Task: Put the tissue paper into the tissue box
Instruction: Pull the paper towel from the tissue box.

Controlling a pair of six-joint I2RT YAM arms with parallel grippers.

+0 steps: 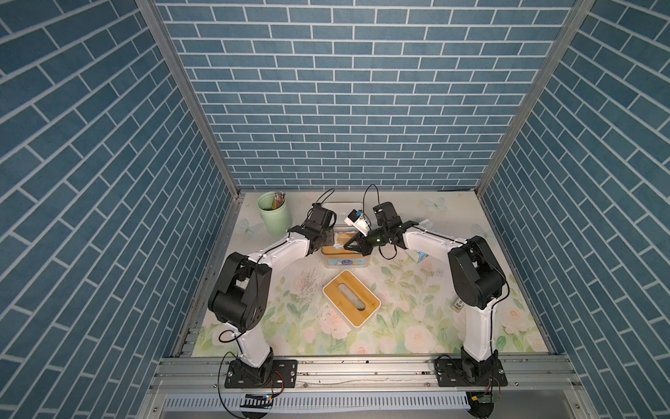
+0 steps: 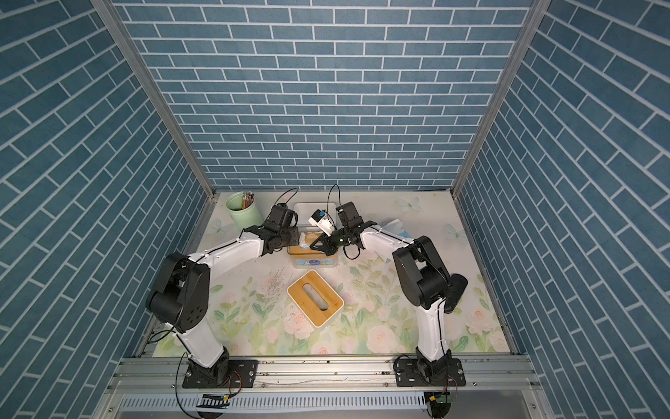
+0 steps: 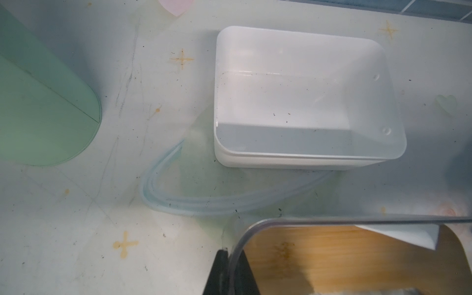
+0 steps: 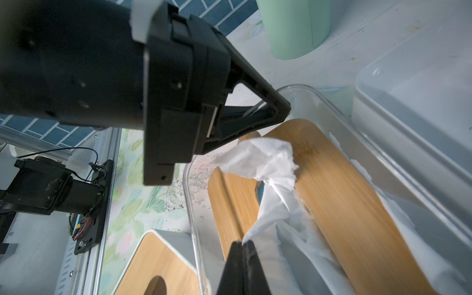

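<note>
**Both grippers at the clear box, tissue pinched**

- Clear tissue box sits mid-table toward the back, a bamboo plate lying inside it.
- Tissue paper stands up crumpled through the plate's slot; more white sheet lies under the plate.
- Right gripper: jaws closed, nipping the tissue's lower fold just above the slot.
- Left gripper: clamped onto the box's clear wall at a corner (one finger outside, one inside).
- White bamboo-topped box in front, apart. Empty white tub just behind. Green cup at back left.
</note>
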